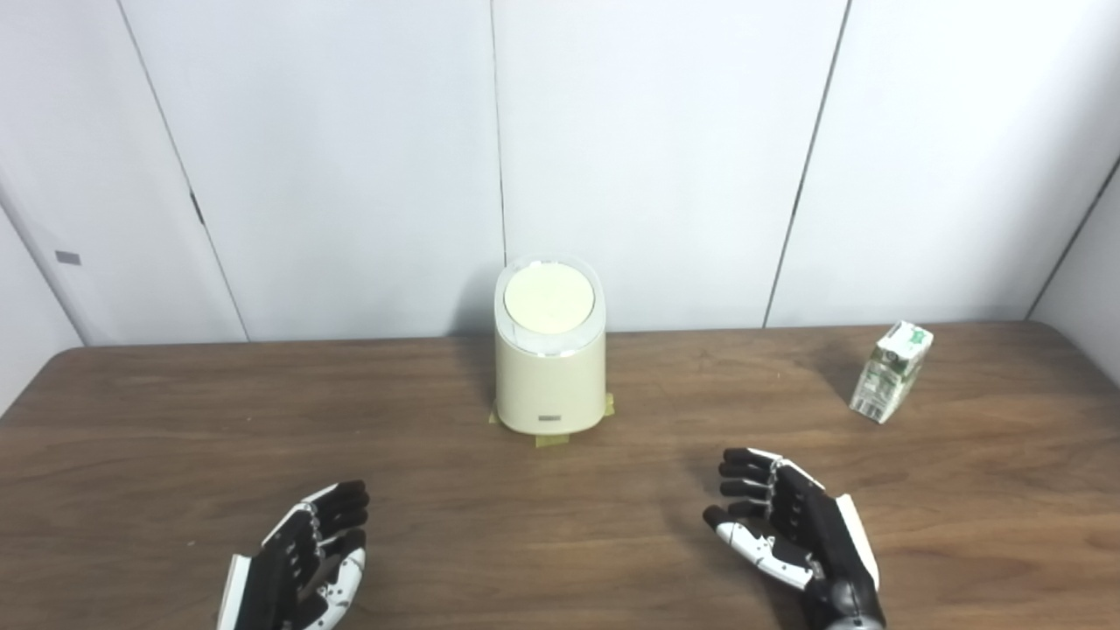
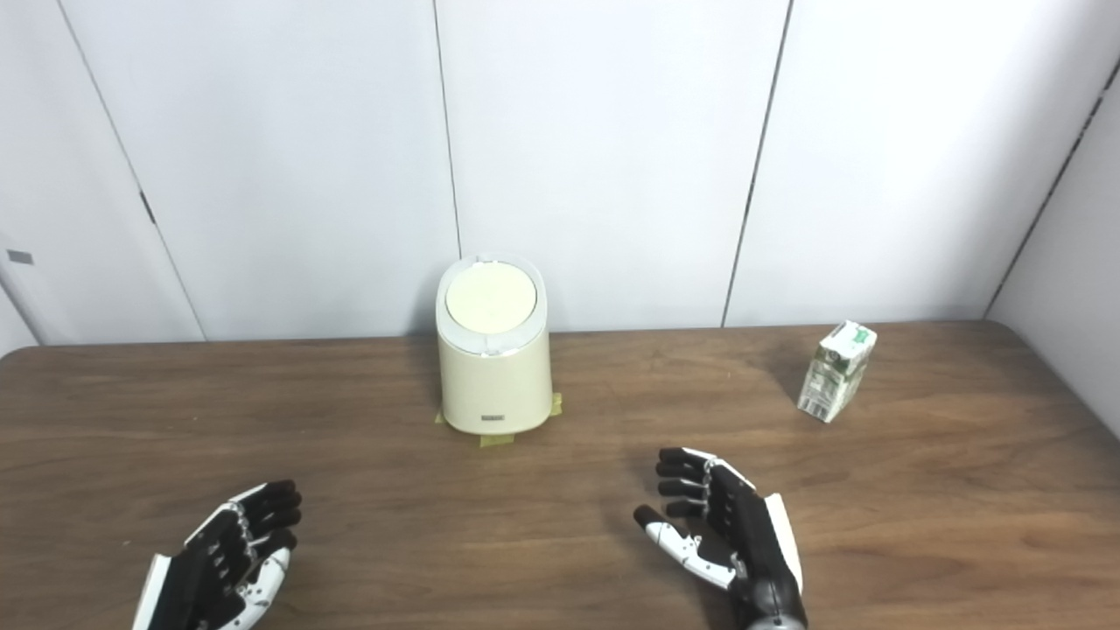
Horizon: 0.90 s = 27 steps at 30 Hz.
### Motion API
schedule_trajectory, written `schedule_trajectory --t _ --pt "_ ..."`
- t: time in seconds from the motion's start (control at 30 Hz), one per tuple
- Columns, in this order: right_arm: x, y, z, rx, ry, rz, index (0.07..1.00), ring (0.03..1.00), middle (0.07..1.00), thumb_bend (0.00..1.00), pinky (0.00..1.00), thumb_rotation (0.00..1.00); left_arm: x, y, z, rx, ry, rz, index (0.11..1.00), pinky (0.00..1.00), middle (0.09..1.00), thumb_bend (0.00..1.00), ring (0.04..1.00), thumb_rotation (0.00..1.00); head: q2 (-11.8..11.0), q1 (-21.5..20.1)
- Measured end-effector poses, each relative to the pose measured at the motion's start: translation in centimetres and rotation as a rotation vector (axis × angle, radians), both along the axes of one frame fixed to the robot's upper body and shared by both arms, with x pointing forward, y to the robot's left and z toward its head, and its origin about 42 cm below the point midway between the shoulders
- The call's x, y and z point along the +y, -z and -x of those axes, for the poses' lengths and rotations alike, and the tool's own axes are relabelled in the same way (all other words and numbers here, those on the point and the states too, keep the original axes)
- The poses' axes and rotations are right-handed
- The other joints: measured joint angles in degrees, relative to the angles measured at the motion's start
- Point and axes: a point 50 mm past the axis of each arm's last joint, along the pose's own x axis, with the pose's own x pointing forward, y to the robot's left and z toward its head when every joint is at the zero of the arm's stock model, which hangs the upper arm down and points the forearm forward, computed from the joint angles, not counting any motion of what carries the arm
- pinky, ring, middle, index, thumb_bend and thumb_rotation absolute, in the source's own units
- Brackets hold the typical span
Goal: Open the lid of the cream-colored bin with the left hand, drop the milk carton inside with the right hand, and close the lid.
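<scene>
Wood-grain table (image 1: pixel 175 411) is shared: both hands are held open, empty. Ahead-right of the left hand (image 1: pixel 302 560), the nearer one, the upright bin (image 1: pixel 549 376) is found, lid (image 1: pixel 549 299) shut; the milk carton (image 1: pixel 891 372) is set ahead-right of the right hand (image 1: pixel 792 529).

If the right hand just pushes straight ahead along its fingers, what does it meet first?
Probably nothing: the right hand points between the cream-colored bin and milk carton, toward the wall; depth is uncertain.

The cream bin (image 1: pixel 549 372) sits at twelve o'clock with its lid (image 1: pixel 549 298) shut, the milk carton (image 1: pixel 891 371) at two o'clock, both hands (image 1: pixel 302 556) (image 1: pixel 792 529) empty.
</scene>
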Motion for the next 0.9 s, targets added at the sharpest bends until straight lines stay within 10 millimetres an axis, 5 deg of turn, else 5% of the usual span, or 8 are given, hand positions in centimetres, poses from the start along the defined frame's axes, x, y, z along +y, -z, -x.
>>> schedule_trajectory --t 0.57,0.7,0.83,0.9 --pt "0.0 0.0 0.0 0.000 0.001 -0.002 0.669 0.667 0.688 0.31 0.59 0.08 0.1 0.0 0.0 0.000 -0.002 0.002 0.740 0.69 0.756 0.20 0.748 0.04 0.35 -1.05" --pt "0.1 0.0 0.0 0.000 0.003 -0.002 0.668 0.663 0.684 0.32 0.59 0.08 0.2 0.0 0.0 0.000 -0.004 0.002 0.759 0.71 0.775 0.24 0.768 0.17 0.44 -0.79" --pt "0.1 0.0 0.0 0.000 0.011 0.002 0.668 0.658 0.680 0.31 0.58 0.08 0.1 -0.7 -0.2 -0.002 0.022 -0.016 0.806 0.75 0.817 0.39 0.815 0.47 0.79 -1.32" --pt "0.0 0.0 0.0 0.001 0.016 0.003 0.670 0.659 0.683 0.31 0.58 0.08 -0.2 -2.2 -0.7 -0.019 0.049 -0.023 0.840 0.79 0.851 0.45 0.849 0.52 0.88 -1.49"
